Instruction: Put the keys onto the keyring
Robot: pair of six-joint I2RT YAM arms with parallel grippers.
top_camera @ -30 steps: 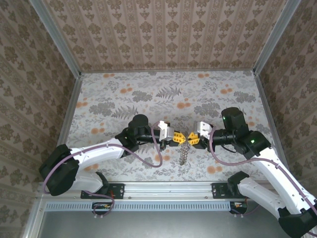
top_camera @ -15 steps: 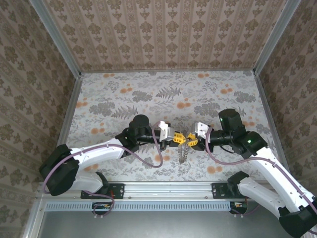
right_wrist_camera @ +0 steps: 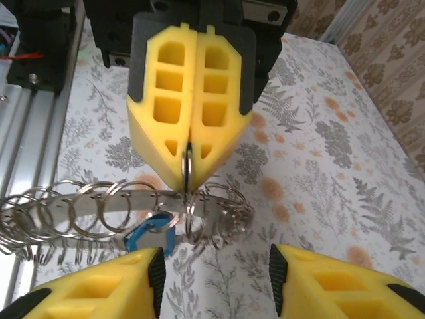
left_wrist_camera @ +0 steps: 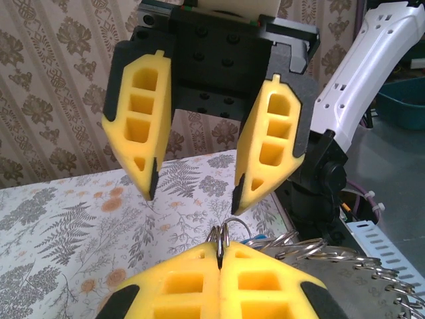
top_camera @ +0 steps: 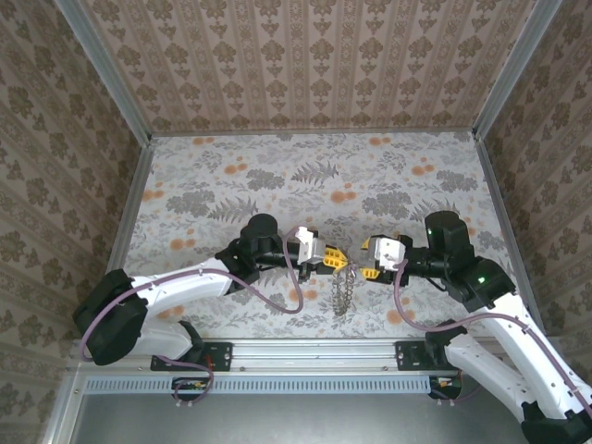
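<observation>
My left gripper is shut on a thin steel keyring, which stands edge-on between its yellow fingertips. The keys hang below that ring as a chain-like bunch of dull metal pieces and rings. In the right wrist view the keys stretch to the left under the left gripper, with a small blue tag among them. My right gripper faces the left one from a short gap away, open and holding nothing. Its own fingertips frame the bottom of the right wrist view.
The floral tabletop is walled in by patterned panels on three sides. A metal rail runs along the near edge between the arm bases. A teal bin sits off the table at the right of the left wrist view.
My right gripper has opened and drawn back to the right, away from the left gripper. The keys now hang from the left gripper alone, which has stayed put.
</observation>
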